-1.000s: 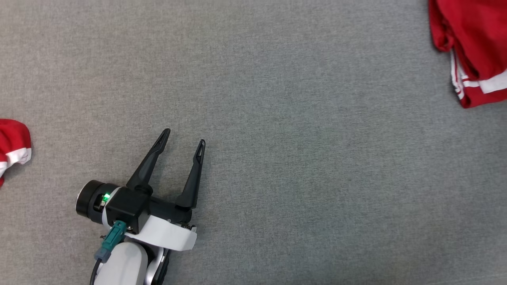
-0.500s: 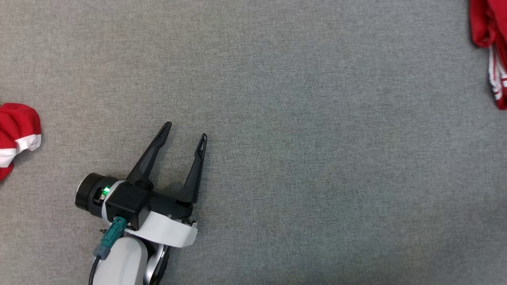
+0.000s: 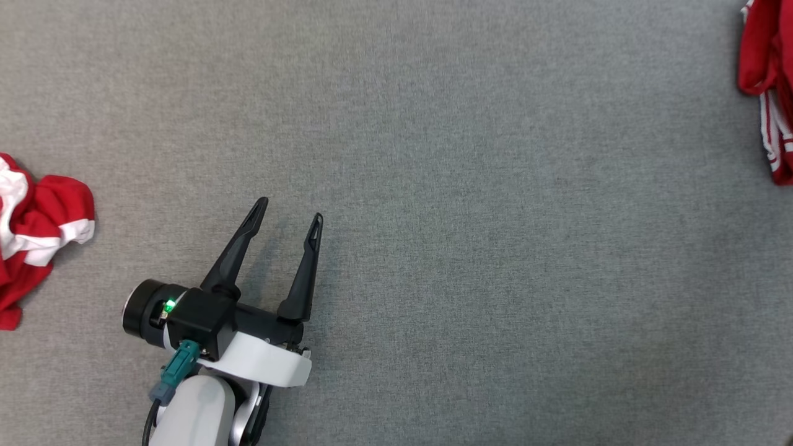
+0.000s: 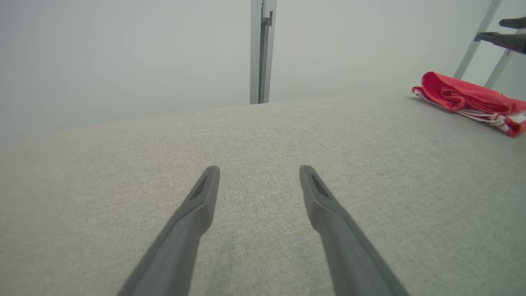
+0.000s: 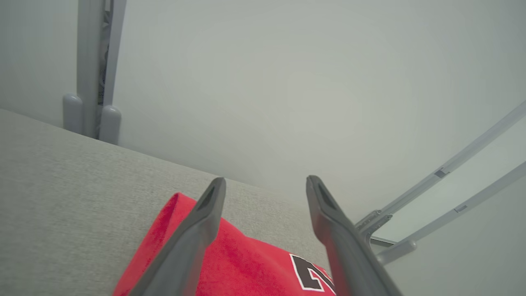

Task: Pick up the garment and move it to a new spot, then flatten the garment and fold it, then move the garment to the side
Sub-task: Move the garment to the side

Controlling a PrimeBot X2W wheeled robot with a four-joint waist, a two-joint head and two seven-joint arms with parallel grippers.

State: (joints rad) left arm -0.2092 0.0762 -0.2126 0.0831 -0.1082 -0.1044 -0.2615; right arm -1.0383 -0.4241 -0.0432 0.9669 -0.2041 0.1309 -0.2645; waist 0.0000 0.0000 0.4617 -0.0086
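A red garment [image 3: 768, 93] with white stripes lies bunched at the head view's right edge, partly cut off. In the right wrist view the garment [image 5: 246, 263] lies on the grey surface just under my right gripper [image 5: 265, 181], whose fingers stand open above it with nothing between them; a black white-edged letter shows on the cloth. My left gripper [image 3: 289, 210] hovers open and empty over bare grey surface at lower left, far from the garment. In the left wrist view, the left gripper [image 4: 259, 169] is open, with the garment [image 4: 468, 100] at far right and the right gripper [image 4: 489, 30] above it.
A second crumpled red-and-white garment [image 3: 37, 235] lies at the left edge. The work surface is a wide grey fabric top [image 3: 471, 235]. Metal posts [image 4: 262, 49] and slanted frame bars [image 5: 444, 185] stand past its far edge, against a pale wall.
The red garment at the right has slid further toward the right edge. The camera has shifted, bringing more of the left garment into view. The left gripper stays open in place.
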